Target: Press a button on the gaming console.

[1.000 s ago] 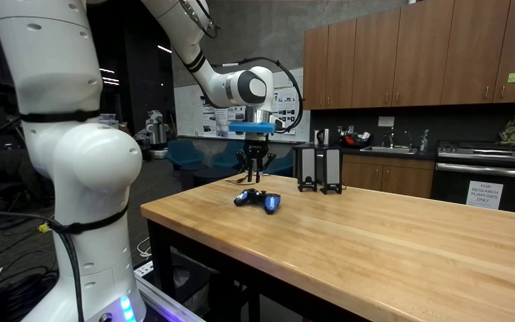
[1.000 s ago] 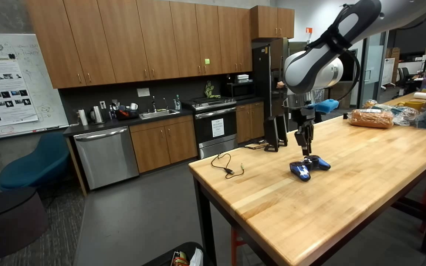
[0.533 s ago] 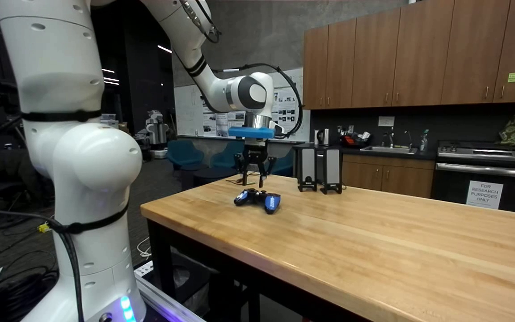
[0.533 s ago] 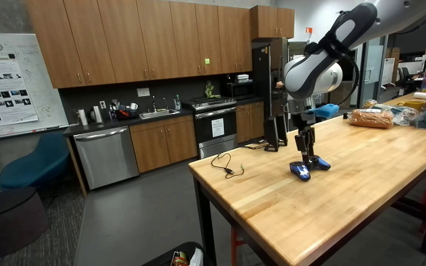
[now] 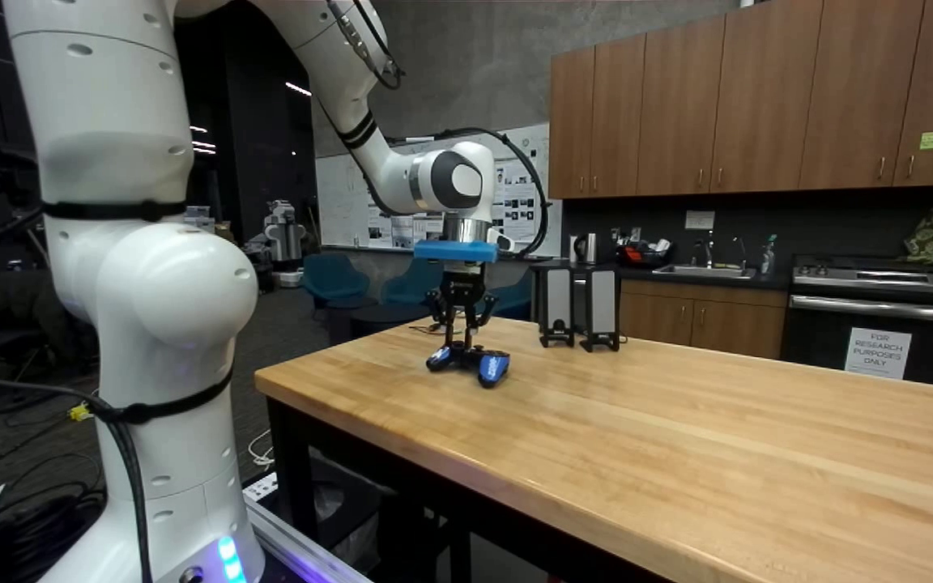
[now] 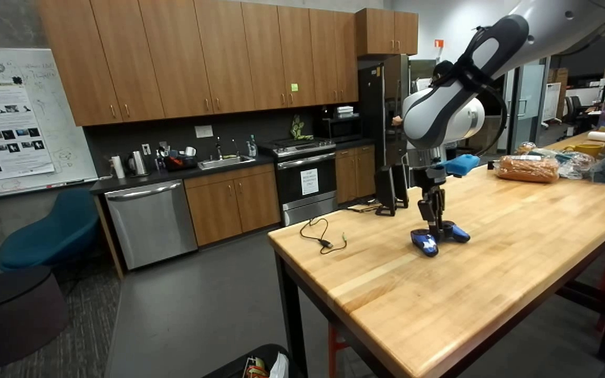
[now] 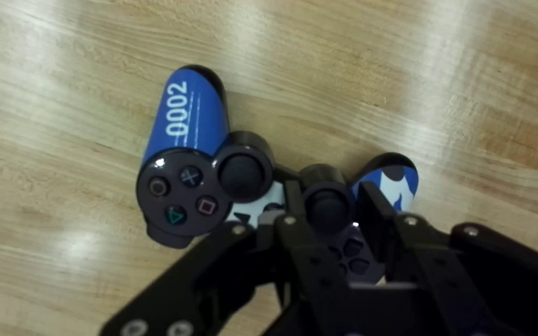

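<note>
The gaming console is a black game controller with blue grips, flat on the table in both exterior views (image 5: pixel 493 368) (image 6: pixel 424 243). In the wrist view the controller (image 7: pixel 186 112) shows face buttons and two thumbsticks. My gripper (image 5: pixel 459 344) points straight down onto the controller's top, also in an exterior view (image 6: pixel 437 231). In the wrist view its two fingers (image 7: pixel 330 184) stand partly open, on either side of the thumbstick (image 7: pixel 329 212) by the direction pad. Whether they touch it I cannot tell. The fingers hide part of the controller's middle and direction pad.
Two tall black speakers (image 5: pixel 602 308) stand behind the controller. A loose cable (image 6: pixel 324 242) lies near the table's end. Bagged bread (image 6: pixel 527 169) and other items lie farther along the wooden table (image 5: pixel 677 437). A blue block (image 5: pixel 457 250) is fixed on the wrist.
My gripper has come down onto the controller. Its fingers spread apart, then came closer together around the thumbstick. The controller has shifted very slightly.
</note>
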Robot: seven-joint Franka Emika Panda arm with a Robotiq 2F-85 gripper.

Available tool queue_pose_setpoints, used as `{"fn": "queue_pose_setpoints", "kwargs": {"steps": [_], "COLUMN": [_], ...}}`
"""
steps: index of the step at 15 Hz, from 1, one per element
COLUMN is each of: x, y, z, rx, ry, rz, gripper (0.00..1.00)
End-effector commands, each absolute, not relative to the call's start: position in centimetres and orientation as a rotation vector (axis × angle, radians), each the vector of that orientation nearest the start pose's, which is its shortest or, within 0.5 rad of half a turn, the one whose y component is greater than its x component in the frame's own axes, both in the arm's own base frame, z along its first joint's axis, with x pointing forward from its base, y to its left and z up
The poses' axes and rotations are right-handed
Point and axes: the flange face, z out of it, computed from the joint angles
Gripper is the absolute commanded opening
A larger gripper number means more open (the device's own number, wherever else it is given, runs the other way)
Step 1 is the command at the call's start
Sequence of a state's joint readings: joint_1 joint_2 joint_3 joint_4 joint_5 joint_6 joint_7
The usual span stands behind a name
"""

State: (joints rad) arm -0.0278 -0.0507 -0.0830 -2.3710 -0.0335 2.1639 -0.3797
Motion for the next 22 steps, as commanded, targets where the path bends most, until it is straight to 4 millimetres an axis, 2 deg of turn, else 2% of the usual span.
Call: {"fn": "queue_pose_setpoints", "kwargs": {"steps": [1,6,7,8,9,11,15,16,22], "x": [46.9,47.1,47.1,47.2,47.3,47.5,47.8,47.7,47.4], "y": [-5.1,-5.1,-5.2,-5.2,-5.3,-5.3,-5.4,-5.5,-5.7], "z": [34.1,34.9,35.1,35.2,35.4,35.7,36.0,35.9,34.9], "rx": [-3.102,-3.106,-3.109,-3.11,-3.109,-3.11,-3.113,-3.111,-3.098], "ry": [-0.452,-0.461,-0.463,-0.469,-0.468,-0.469,-0.461,-0.457,-0.441], "rz": [0.203,0.193,0.188,0.187,0.182,0.17,0.159,0.163,0.211], "gripper": [0.6,0.9,0.74,0.5,0.49,0.37,0.05,0.0,0.0]}}
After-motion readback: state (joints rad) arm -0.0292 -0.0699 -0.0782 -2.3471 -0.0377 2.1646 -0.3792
